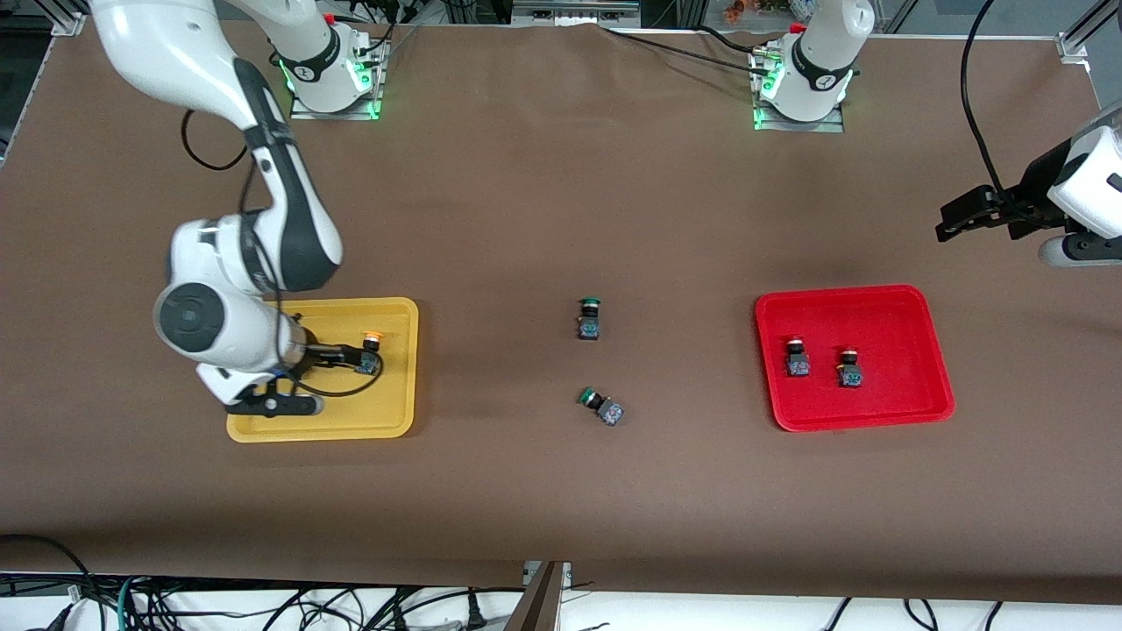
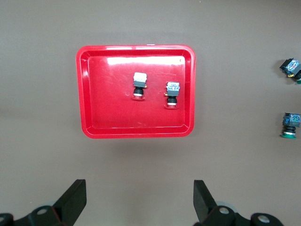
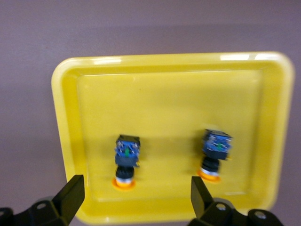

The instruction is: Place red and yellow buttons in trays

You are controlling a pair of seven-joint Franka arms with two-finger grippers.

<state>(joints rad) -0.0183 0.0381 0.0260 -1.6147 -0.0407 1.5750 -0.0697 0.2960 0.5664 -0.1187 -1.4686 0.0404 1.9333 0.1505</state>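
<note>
Two yellow-capped buttons (image 3: 126, 161) (image 3: 214, 153) lie in the yellow tray (image 1: 399, 412) toward the right arm's end of the worktop (image 1: 543, 219), with the right hand (image 3: 134, 197) spread wide and empty over them. Two green-capped switches (image 1: 589, 319) (image 1: 603, 407) lie mid-worktop between the trays. Two red-capped buttons (image 1: 797, 358) (image 1: 848, 368) sit in the red tray (image 1: 912, 307); the left hand (image 2: 140, 203) waits wide open over bare worktop near it

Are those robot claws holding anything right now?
No. The right gripper hangs open over the yellow tray, its two buttons lying free. The left gripper waits open, off the red tray.
</note>
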